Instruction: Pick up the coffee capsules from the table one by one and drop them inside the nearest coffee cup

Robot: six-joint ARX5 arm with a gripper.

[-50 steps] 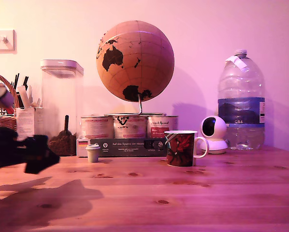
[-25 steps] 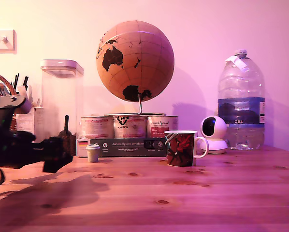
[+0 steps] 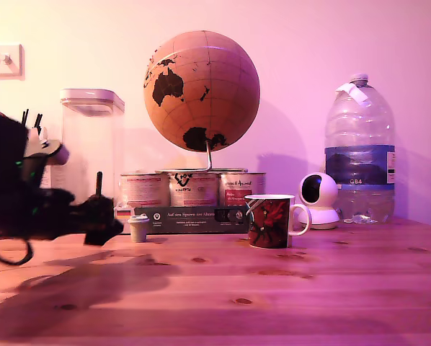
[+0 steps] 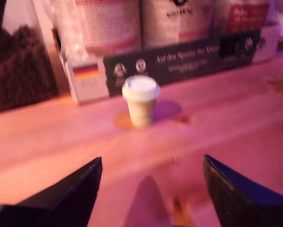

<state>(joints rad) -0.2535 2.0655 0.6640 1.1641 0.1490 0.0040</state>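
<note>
While my gripper (image 4: 151, 172) is hovering with jaws apart, the capsule (image 4: 140, 100) is waiting untouched, well apart from the cup (image 3: 271, 220).

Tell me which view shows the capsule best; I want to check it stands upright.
The wrist view: the capsule fills a small part of the frame, upright on the table, wide rim on top, ahead of the open gripper. The exterior view shows it only as a tiny pale cup just beyond the gripper.
</note>
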